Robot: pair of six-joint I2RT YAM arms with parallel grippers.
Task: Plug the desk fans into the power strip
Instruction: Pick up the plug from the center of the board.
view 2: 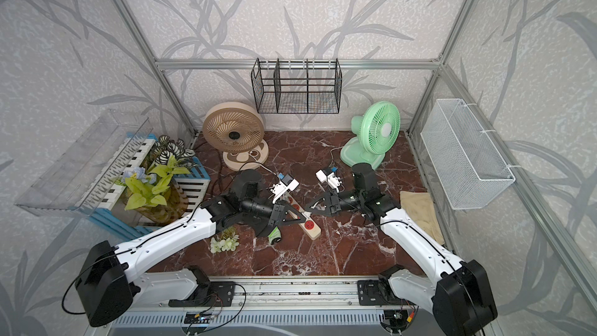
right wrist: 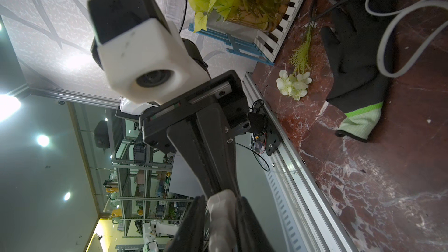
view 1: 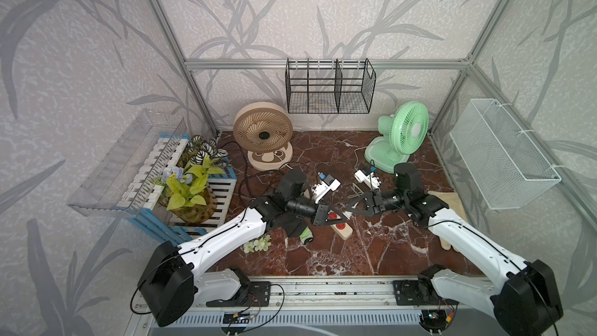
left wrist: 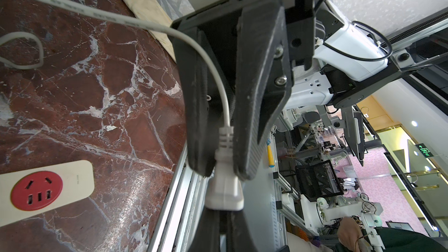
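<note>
Clamped shut with the right gripper on a white plug (left wrist: 225,190), pinched at the ribbed neck between two black fingers (left wrist: 254,117), with the broad head poking out past the tips. Closed from the opposite side with the left gripper, snug against both flat faces of that same head. Held in the air, tip to tip, above the middle of the table in both top views. Trailing from the plug's neck away over the marble, a pale cord (left wrist: 135,21); cannot tell which fan it belongs to. Right beneath the meeting point, flat on the red-brown marble tabletop (view 1: 371,253), the power strip (view 1: 345,235), lying on a slant, near end with one red socket (view 1: 339,227) in plain sight, the rest partly hidden under the left gripper. Above its far end, the left gripper's white wrist camera (view 1: 326,185). Just left of the strip, a black glove (view 1: 298,232) with a green cuff, then a sprig of white artificial flowers (view 1: 256,244). Farther back by the rear wall, a beige fan (view 1: 261,134) and a green fan (view 1: 403,134). Off at the right edge, a cream cloth (view 1: 449,202); off at the left, a blue-and-white crate (view 1: 219,195) of plants.
</note>
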